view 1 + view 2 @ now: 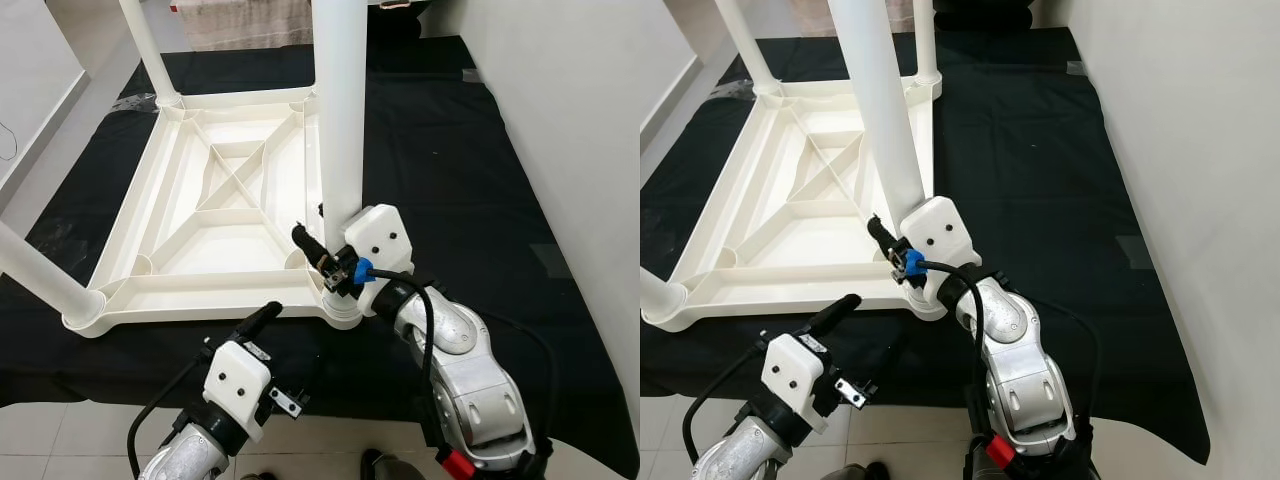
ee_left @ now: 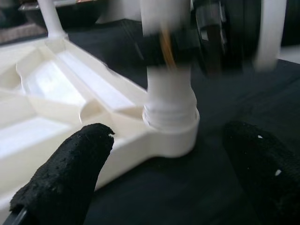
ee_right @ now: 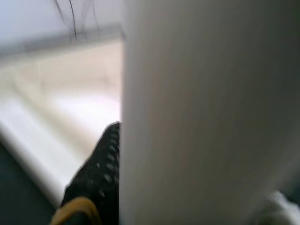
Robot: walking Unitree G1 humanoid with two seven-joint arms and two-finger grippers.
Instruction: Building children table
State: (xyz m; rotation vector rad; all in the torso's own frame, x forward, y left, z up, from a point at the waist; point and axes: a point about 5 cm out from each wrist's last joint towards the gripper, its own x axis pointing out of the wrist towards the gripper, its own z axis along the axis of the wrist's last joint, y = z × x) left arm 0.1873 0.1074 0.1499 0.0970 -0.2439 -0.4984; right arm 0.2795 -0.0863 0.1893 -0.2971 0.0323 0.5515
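Table top (image 1: 230,205): white plastic, ribbed underside up, laid on black cloth (image 1: 480,180).
Table leg (image 1: 340,110): white tube, upright in near corner socket.
Right gripper (image 1: 325,250): clasped around leg base.
Left gripper (image 2: 159,187): fingers spread, nothing held, near socket.

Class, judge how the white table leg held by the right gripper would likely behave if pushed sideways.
The table leg looks like stiff, smooth plastic, so it probably won't bend. Tall and upright in the tabletop corner socket, it may tip if not fully seated. The right gripper might slip on it.

Leg (image 1: 340,110): top cut off by frame.
Right gripper (image 1: 322,258): far finger hidden behind leg.
Right wrist view: blurred.
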